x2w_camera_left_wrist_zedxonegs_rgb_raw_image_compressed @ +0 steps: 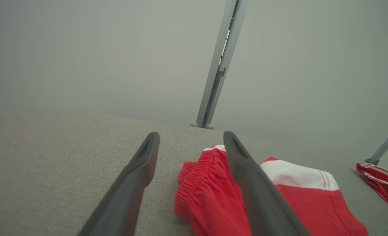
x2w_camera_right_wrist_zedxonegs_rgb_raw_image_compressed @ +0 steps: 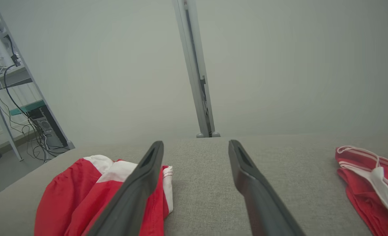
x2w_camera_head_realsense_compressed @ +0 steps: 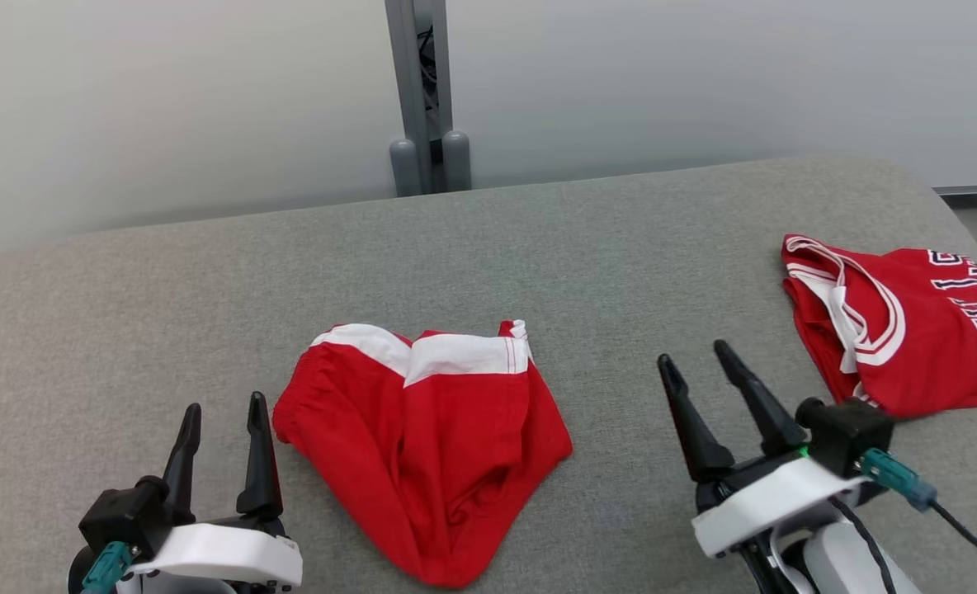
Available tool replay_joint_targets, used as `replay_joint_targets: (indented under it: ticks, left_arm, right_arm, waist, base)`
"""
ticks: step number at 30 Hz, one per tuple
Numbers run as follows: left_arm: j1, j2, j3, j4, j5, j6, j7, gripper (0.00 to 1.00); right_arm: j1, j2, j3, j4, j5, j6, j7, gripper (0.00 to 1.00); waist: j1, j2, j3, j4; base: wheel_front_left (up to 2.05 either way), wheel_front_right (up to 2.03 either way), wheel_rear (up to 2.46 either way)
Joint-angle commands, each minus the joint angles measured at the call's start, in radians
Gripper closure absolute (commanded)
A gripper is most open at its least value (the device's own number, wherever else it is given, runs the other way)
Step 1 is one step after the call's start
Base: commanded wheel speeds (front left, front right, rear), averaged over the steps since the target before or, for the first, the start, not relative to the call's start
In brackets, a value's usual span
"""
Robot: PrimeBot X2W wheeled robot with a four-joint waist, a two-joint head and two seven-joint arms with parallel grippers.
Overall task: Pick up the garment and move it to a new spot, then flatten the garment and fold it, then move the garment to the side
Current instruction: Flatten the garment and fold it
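Well, right wrist view: floor cables (x2w_camera_right_wrist_zedxonegs_rgb_raw_image_compressed: 30,144) beyond the red shorts (x2w_camera_right_wrist_zedxonegs_rgb_raw_image_compressed: 66,193).

My left gripper (x2w_camera_head_realsense_compressed: 225,402) and right gripper (x2w_camera_head_realsense_compressed: 691,351), each: two long, dark, tapering fingers (x2w_camera_head_realsense_compressed: 259,462), slotted near the tips; black block (x2w_camera_head_realsense_compressed: 121,520); white shell (x2w_camera_head_realsense_compressed: 224,557); teal plug (x2w_camera_head_realsense_compressed: 107,568). On my right: green light (x2w_camera_head_realsense_compressed: 803,452), black cable (x2w_camera_head_realsense_compressed: 971,536), pale forearm (x2w_camera_head_realsense_compressed: 843,557).

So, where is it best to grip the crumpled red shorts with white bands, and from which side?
Probably the gathered red edge of the red shorts, approached from the robot's left by the open left gripper: that edge bunches up from the grey cloth surface and lies nearest to it.
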Motion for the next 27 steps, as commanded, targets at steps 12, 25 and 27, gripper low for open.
replay_joint_targets:
  ticks: [12,25,27]
  left_arm:
    - [-0.045,0.004,-0.035,0.025,0.018,-0.020,-0.003,0.00]
    - [-0.071,0.004,-0.066,0.039,0.005,-0.019,-0.003,0.00]
    - [-0.071,0.004,-0.067,0.039,0.005,-0.020,-0.003,0.00]
  right_arm:
    - [-0.188,-0.030,0.147,0.111,0.398,0.000,0.228,0.00]
    - [-0.278,-0.051,0.199,0.232,0.607,0.000,0.320,0.00]
    - [-0.289,-0.053,0.206,0.242,0.627,0.000,0.320,0.00]
  waist:
    - [0.0000,0.0000,0.064,0.097]
    - [0.0000,0.0000,0.102,0.198]
    - [0.0000,0.0000,0.104,0.205]
  base:
    - [0.00,0.00,0.00]
    - [0.00,0.00,0.00]
    - [0.00,0.00,0.00]
